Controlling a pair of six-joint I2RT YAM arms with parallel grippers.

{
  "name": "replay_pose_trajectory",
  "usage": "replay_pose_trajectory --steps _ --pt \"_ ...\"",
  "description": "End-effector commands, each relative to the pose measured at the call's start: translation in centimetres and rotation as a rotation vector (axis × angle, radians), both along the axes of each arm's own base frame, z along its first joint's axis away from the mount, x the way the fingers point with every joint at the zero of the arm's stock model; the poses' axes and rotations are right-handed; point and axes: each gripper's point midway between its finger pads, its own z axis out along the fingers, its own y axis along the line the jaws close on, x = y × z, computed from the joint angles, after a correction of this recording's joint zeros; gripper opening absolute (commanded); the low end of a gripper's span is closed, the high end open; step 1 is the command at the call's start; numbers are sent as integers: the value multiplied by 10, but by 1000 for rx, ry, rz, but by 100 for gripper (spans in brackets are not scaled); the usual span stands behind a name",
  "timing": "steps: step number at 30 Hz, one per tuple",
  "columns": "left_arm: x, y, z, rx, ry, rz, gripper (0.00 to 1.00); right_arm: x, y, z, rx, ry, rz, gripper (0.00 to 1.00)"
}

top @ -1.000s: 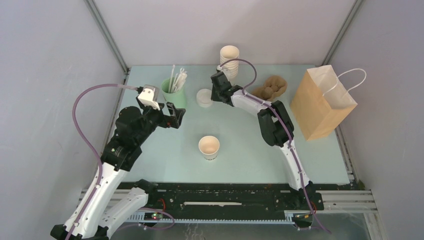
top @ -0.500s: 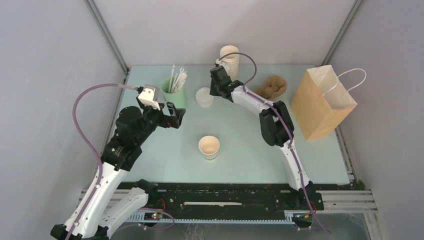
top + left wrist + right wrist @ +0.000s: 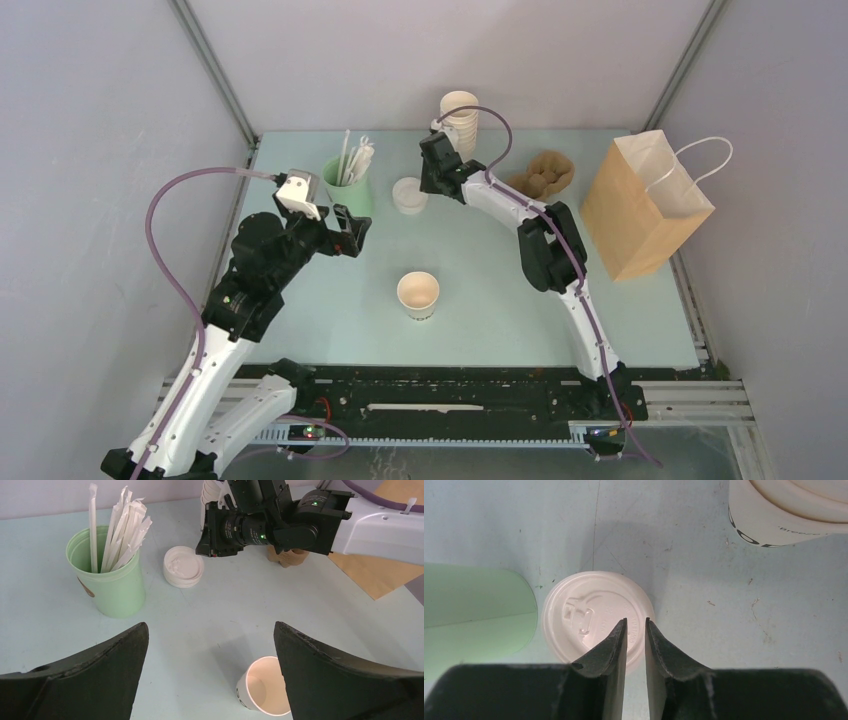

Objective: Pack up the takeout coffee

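Observation:
The takeout coffee is a small white paper cup with dark lettering. It stands with no lid on it mid-table, and shows low in the left wrist view. A white plastic lid lies flat on the table behind it. My right gripper hovers over that lid's right edge. Its fingers are a narrow slit apart with nothing between them. My left gripper is wide open and empty, beside the green cup and left of the coffee cup.
A mint-green cup of straws stands left of the lid. A stack of white cups is at the back, a brown pulp carrier to its right. An open paper bag stands at the right edge.
My right gripper has shifted slightly toward the back and its fingers have parted a little. The lid stays on the table. The left arm has not moved.

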Motion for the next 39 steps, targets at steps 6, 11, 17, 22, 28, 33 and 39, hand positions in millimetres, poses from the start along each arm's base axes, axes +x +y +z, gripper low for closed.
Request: replay_pose_trajectory --steps 6,11,17,22,28,33,39 --pt "-2 -5 13 -14 -35 -30 100 7 5 6 2 -16 -5 27" --pt "-2 -5 13 -14 -36 -30 100 7 5 1 -1 -4 -6 27" --pt "-3 -5 14 -15 -38 -32 100 8 6 -3 -1 5 -9 29" --pt "-3 -5 14 -16 -39 -32 100 9 6 -3 -5 3 -9 28" --pt "-3 -5 14 -16 -39 -32 100 6 7 10 -39 -31 2 32" --pt "-3 -6 14 -16 -40 -34 100 -1 7 16 -57 -49 4 34" --pt "-3 -6 14 -17 -40 -35 100 -1 2 6 -43 -20 -6 33"
